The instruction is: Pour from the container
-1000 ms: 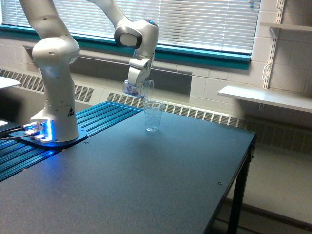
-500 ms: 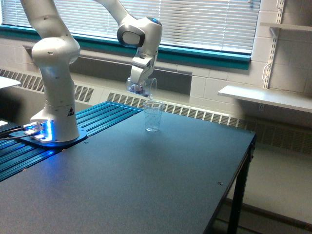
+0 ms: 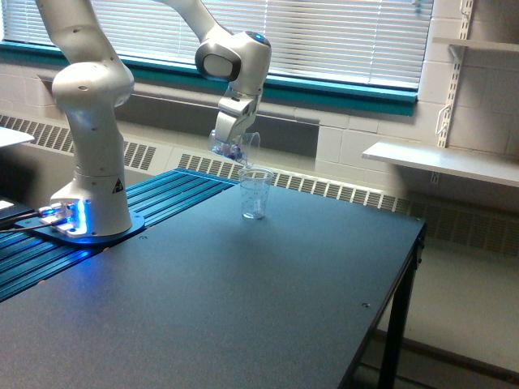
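My gripper (image 3: 229, 139) is shut on the container (image 3: 238, 147), a small clear plastic cup with dark reddish-purple pieces inside. The cup is tipped over toward the exterior view's right, its mouth just above the rim of a second clear cup (image 3: 255, 194). That speckled cup stands upright on the dark table (image 3: 243, 300), directly under the tilted mouth. I cannot tell whether any pieces are falling.
The arm's white base (image 3: 89, 198) stands on a blue ribbed plate (image 3: 154, 207) at the exterior view's left. The table's edge runs along the right, with a drop to the floor. A white shelf (image 3: 442, 162) hangs on the wall behind.
The gripper has rotated the container further toward the exterior view's right, tipping its mouth down over the standing cup. The standing cup has not moved.
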Robot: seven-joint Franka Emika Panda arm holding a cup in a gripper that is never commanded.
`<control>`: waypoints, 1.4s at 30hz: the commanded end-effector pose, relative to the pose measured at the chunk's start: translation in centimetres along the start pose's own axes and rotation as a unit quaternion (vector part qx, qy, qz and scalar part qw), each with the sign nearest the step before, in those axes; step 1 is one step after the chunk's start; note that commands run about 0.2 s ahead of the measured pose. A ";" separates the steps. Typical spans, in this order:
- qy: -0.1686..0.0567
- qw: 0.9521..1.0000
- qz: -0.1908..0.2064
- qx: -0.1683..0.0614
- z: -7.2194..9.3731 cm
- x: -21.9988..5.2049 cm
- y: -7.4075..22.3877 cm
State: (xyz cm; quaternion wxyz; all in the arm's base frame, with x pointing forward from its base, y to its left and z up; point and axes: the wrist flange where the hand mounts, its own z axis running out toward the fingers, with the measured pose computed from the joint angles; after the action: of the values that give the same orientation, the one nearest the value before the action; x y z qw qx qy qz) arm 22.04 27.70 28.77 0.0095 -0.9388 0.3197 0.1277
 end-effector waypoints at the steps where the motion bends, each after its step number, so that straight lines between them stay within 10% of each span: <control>1: -0.011 1.000 0.006 0.000 0.0 0.5 0.1; 42: -0.065 0.997 0.038 -0.012 0.4 1.1 -0.4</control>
State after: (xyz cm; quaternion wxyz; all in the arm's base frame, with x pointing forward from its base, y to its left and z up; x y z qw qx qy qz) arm 22.59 27.37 28.10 0.0105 -0.9192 0.3499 0.1807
